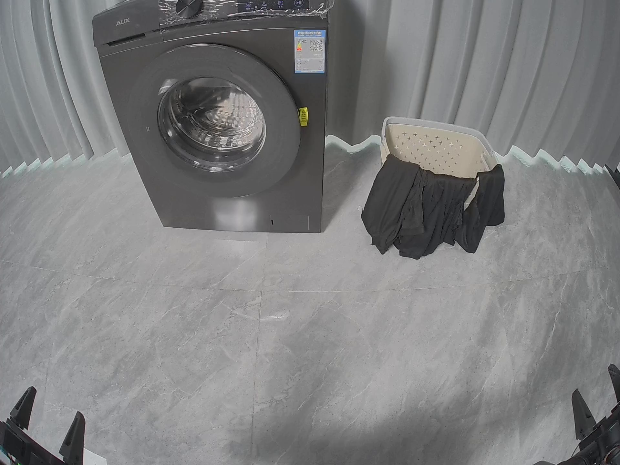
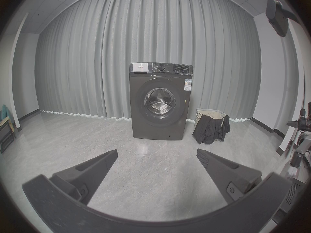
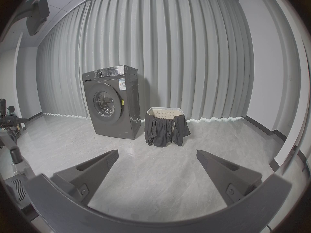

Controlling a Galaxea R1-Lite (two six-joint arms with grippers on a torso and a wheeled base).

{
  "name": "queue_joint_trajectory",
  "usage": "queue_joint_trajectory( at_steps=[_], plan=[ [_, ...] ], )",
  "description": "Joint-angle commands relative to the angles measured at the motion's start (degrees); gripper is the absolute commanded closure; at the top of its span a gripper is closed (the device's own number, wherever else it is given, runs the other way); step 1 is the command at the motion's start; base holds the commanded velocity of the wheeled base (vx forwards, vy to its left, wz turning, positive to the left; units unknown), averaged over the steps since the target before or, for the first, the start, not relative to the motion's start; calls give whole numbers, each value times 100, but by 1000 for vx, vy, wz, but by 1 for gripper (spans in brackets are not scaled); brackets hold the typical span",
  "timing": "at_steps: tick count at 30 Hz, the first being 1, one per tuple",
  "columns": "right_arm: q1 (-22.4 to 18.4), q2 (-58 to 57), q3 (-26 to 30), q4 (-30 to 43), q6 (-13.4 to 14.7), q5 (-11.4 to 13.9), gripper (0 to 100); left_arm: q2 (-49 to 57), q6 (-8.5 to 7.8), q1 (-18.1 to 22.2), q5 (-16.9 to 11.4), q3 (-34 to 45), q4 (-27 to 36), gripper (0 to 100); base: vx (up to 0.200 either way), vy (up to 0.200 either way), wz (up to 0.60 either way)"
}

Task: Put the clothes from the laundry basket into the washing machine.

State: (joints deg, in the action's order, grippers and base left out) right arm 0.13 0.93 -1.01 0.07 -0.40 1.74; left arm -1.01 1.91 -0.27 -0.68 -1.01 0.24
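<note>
Spread wide, holding nothing at left gripper [image 2: 156,151] and right gripper [image 3: 157,151]. Well apart from clothes [image 1: 420,211] draped over basket [image 1: 439,150] front, beside washer [image 1: 258,182]. Looks shut at door [image 1: 213,121]: blocks loading. Could drag basket if snagged on rim.

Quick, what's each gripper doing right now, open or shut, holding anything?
Left gripper: open, holding nothing.
Right gripper: open, holding nothing.
</note>
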Motion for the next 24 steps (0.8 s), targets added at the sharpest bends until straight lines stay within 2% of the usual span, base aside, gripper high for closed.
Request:
queue_joint_trajectory(
  at_steps=[1, 8, 24],
  plan=[
    [4, -93, 101, 1, 5, 1, 0, 84, 11, 0, -2, 84, 2, 0, 0, 0, 0],
    [4, -93, 101, -7, 5, 1, 0, 84, 11, 0, -2, 84, 2, 0, 0, 0, 0],
    [-5, -93, 101, -7, -13, 1, 0, 84, 20, 0, -2, 84, 2, 0, 200, 0, 0]
  ],
)
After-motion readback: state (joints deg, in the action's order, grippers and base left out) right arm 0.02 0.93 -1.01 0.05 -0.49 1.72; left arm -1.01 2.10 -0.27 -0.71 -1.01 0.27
